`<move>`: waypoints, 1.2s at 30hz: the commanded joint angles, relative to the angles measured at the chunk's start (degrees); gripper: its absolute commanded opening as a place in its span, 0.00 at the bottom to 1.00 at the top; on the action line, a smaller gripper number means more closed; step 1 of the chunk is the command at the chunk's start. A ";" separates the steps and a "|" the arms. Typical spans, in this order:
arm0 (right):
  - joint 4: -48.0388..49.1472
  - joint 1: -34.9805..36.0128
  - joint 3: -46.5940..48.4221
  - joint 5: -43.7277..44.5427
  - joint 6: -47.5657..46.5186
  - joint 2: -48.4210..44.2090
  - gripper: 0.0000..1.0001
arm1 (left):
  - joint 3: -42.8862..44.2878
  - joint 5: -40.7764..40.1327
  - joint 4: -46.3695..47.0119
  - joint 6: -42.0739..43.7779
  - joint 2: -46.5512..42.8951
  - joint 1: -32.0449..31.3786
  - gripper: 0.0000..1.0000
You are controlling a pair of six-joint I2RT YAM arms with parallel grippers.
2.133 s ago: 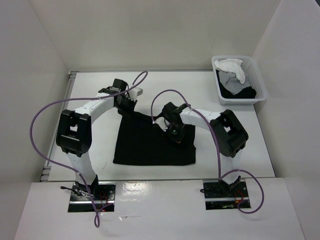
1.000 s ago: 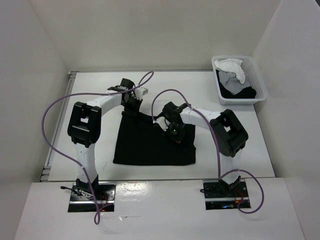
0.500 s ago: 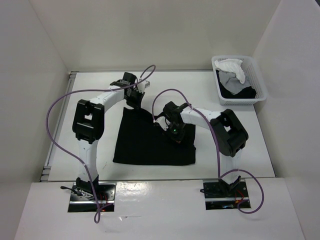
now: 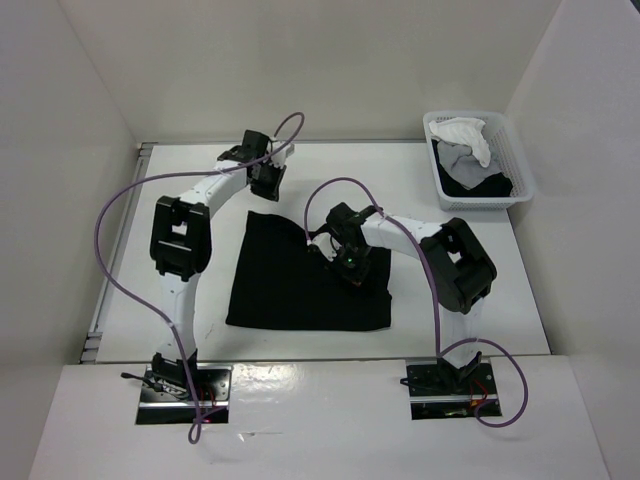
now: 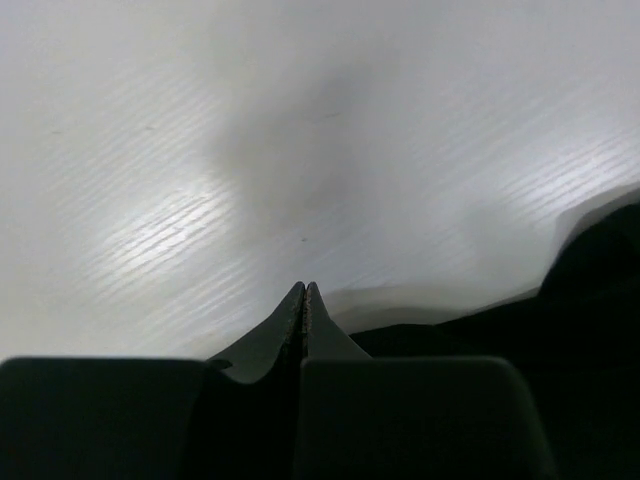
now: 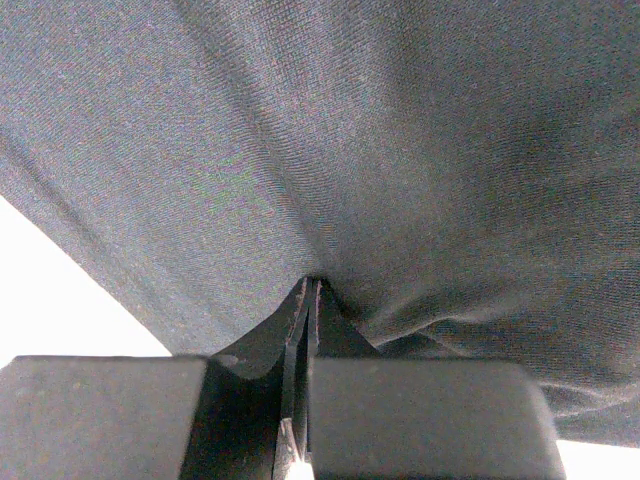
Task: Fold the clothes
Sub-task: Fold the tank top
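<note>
L end effector has slid beyond far edge of plain black soft-fabric top (flat on white counter), closed, empty; R end effector closed, pinching top's fabric nr its right side.

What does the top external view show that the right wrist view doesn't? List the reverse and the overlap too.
Only top external: the whole outline of the plain black soft-fabric top, both arms, the left gripper beyond the cloth's far edge over the white table, and the white plastic basket of clothes, far right. Only right wrist: the knit weave and creases running into the right gripper, shut on the fabric. Both: the black top, the right gripper on it, bare white table.
</note>
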 commanded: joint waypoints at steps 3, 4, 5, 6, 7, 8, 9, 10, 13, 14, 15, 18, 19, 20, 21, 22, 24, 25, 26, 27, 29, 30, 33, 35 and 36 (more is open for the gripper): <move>2.02 -0.43 -0.49 2.93 -0.88 2.50 0.00 | -2.55 0.67 -0.13 -2.39 -9.51 2.22 0.02; 2.02 -0.43 -0.49 2.93 -0.88 1.98 0.00 | -4.92 1.21 -0.13 -1.09 -11.62 2.22 0.02; 2.02 -0.43 -0.49 2.93 -0.88 1.97 0.00 | -7.29 1.22 -0.13 -1.07 -13.73 2.22 0.02; 2.02 -0.43 -0.49 2.93 -0.88 1.28 0.00 | -12.27 2.52 -0.65 -0.38 -17.75 2.22 0.03; 2.02 -0.43 -0.49 2.93 -0.88 1.27 0.00 | -14.85 3.23 -1.61 0.67 -19.53 2.74 0.03; 2.02 -0.43 -0.49 3.54 -0.88 0.58 0.00 | -17.48 4.11 -1.62 1.21 -21.29 2.74 0.03; 2.02 -0.43 -0.49 3.55 -0.88 -0.13 0.00 | -20.03 4.81 -2.41 1.21 -24.53 2.74 0.03; 2.02 -1.13 0.21 3.55 -0.88 -0.13 0.00 | -25.19 5.34 -2.42 1.91 -25.86 2.74 0.03; 0.89 -1.93 1.87 4.25 -0.88 -0.66 0.00 | -31.99 8.93 -2.42 2.71 -29.83 3.27 0.01; 0.88 -2.54 2.40 4.25 -0.88 -0.66 0.00 | -35.41 9.56 -2.42 3.31 -31.05 3.27 0.01; 0.27 -2.54 3.19 3.73 -0.88 -1.18 0.00 | -36.66 10.09 -2.42 3.84 -31.06 3.27 0.00; -0.87 -2.54 4.51 4.33 -1.50 -1.19 0.00 | -38.95 11.67 -4.26 5.42 -31.77 3.27 0.00; -0.88 -2.54 4.52 4.34 -1.50 -1.71 0.00 | -38.96 12.72 -4.26 5.43 -31.77 3.27 0.00; -1.40 -2.54 5.39 4.34 -1.50 -1.72 0.00 | -40.00 12.73 -4.78 5.95 -31.77 3.27 0.00; -1.40 -2.54 6.27 4.86 -1.50 -2.33 0.00 | -41.14 13.25 -4.79 5.96 -31.77 3.27 0.00; -2.01 -2.54 7.15 4.87 -1.50 -2.33 0.00 | -41.67 13.26 -4.79 5.96 -31.24 3.27 0.00; -2.54 -3.06 8.03 5.48 -1.50 -2.33 0.00 | -42.29 13.26 -4.79 5.96 -31.24 3.27 0.00; -3.07 -3.07 8.73 5.48 -2.02 -2.33 0.00 | -42.29 12.73 -4.79 5.44 -30.72 3.27 0.00; -3.07 -3.07 8.74 5.48 -2.03 -2.33 0.00 | -42.29 12.73 -4.79 5.43 -30.02 3.27 0.00; -3.60 -3.07 9.35 5.48 -2.03 -2.33 0.00 | -42.29 12.73 -4.79 5.43 -29.49 3.27 0.00; -3.60 -3.07 9.97 5.48 -2.03 -2.86 0.00 | -42.29 12.73 -4.79 4.90 -27.99 3.27 0.00; -3.60 -3.07 10.75 5.48 -2.03 -2.86 0.00 | -42.29 12.73 -4.79 4.90 -27.12 3.27 0.00; -3.08 -3.07 12.33 5.48 -2.03 -2.86 0.00 | -42.29 12.20 -4.26 4.38 -25.53 3.27 0.00; -1.23 -3.07 12.34 5.48 -2.55 -1.38 0.00 | -42.29 11.68 -4.26 4.38 -24.92 3.27 0.00; 0.08 -3.07 12.95 5.48 -2.55 -0.84 0.00 | -42.29 11.67 -4.26 3.85 -24.91 3.27 0.00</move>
